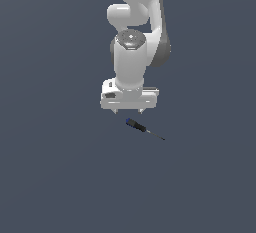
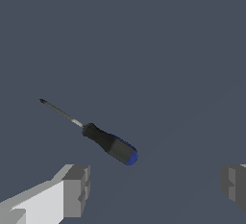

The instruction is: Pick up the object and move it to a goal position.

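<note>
Lying flat: tiny blue-black-handled screwdriver [image 1: 144, 128], thin shaft.

The screwdriver [image 1: 144, 128] lay on the counter [image 1: 55, 177] just below the frame's centre, handle toward upper left, tip toward lower right. The pincer [image 1: 129, 111] hung directly above its handle end, apart from it, its jaws spread to either side.

I can't see the arm [image 1: 135, 7] past the top edge — and the wrist view cuts off both fingers [image 2: 72, 189].
</note>
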Robot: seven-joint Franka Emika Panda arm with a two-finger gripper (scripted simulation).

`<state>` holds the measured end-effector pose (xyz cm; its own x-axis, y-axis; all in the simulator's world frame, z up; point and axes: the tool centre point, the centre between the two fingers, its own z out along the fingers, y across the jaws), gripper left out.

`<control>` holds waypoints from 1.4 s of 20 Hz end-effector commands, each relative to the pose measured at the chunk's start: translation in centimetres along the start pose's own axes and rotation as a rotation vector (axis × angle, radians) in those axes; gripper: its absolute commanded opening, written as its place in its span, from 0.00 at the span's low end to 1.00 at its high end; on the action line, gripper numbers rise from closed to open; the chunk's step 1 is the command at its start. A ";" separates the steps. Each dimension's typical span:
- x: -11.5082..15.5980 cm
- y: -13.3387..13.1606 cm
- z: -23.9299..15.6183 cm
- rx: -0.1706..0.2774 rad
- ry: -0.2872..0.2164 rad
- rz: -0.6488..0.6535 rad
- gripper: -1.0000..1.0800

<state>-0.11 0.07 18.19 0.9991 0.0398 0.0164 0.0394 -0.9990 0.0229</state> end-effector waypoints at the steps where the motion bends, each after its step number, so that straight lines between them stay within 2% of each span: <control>1: 0.0 0.0 0.0 0.000 0.000 0.000 0.96; 10: -1.3 -1.0 1.7 0.032 -0.049 0.014 0.96; 17: -1.2 -1.1 1.8 0.032 -0.049 0.005 0.96; 28: -1.0 -2.2 3.5 0.025 -0.044 -0.171 0.96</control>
<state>-1.16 1.92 14.97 0.9841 0.1749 -0.0298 0.1748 -0.9846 -0.0043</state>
